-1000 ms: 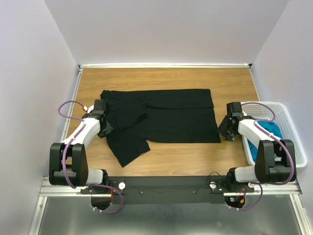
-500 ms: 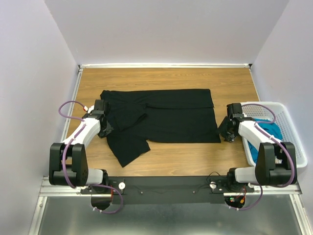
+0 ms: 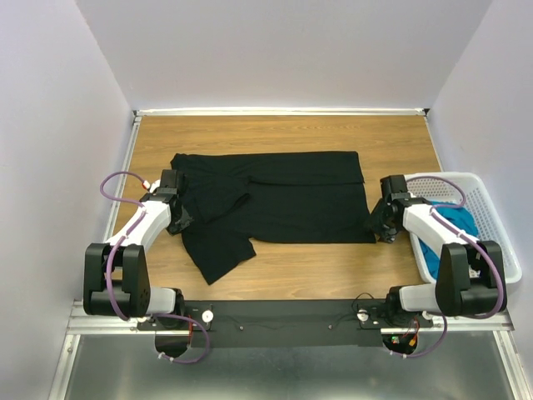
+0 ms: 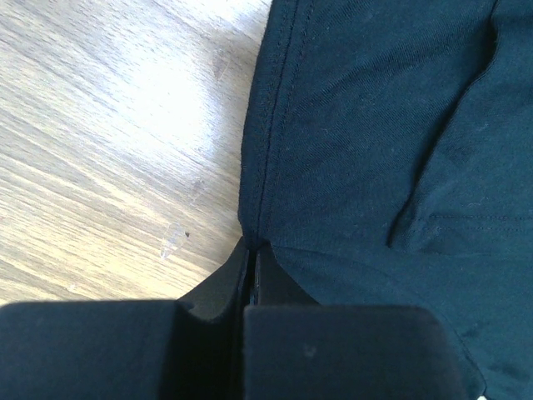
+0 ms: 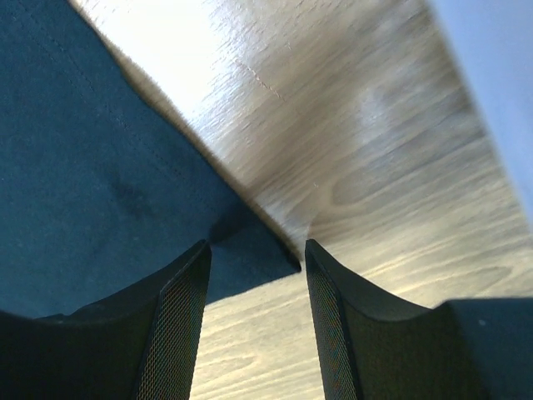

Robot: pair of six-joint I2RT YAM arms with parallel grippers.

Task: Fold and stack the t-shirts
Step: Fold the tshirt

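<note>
The black t-shirt [image 3: 283,204] lies spread on the wooden table, partly folded, with one sleeve sticking out toward the front left. My left gripper [image 3: 180,218] sits at the shirt's left edge; in the left wrist view its jaws [image 4: 250,254] are shut on the shirt's hem [image 4: 266,150]. My right gripper [image 3: 379,227] is open at the shirt's front right corner; in the right wrist view [image 5: 256,250] that corner [image 5: 266,254] lies between the fingers. The teal-blue t-shirt [image 3: 458,223] lies in the white basket.
A white lattice basket [image 3: 491,208] stands at the table's right edge, close behind my right arm. White walls enclose the table on three sides. A metal rail runs along the near edge.
My right gripper has moved slightly left, onto the shirt's front right corner. The left arm and the shirt have not visibly moved.
</note>
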